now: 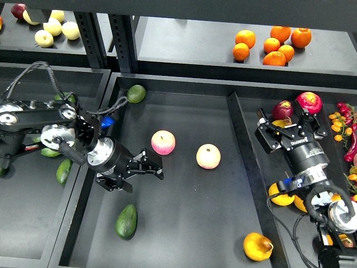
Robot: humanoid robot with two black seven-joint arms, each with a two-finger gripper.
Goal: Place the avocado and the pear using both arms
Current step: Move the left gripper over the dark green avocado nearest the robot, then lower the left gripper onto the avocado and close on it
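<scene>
The dark green avocado point(126, 221) lies in the middle tray point(184, 111), near its front left. My left gripper point(143, 176) is open and empty. It points right, above and slightly right of the avocado and left of a pink-yellow apple point(163, 142). The golden pear point(257, 246) lies at the middle tray's front right corner. My right gripper point(289, 128) is open over the right tray point(249, 120), far behind that pear. Another yellow pear point(283, 124) shows between its fingers, mostly hidden.
A second apple point(208, 156) lies mid-tray and a paler avocado point(135, 93) at its back left. Red apples point(308, 102), more pears point(277, 194) and chillies fill the right tray. Avocados point(63, 171) lie in the left tray. Oranges point(271, 44) and yellow fruit point(53, 26) sit on the shelf.
</scene>
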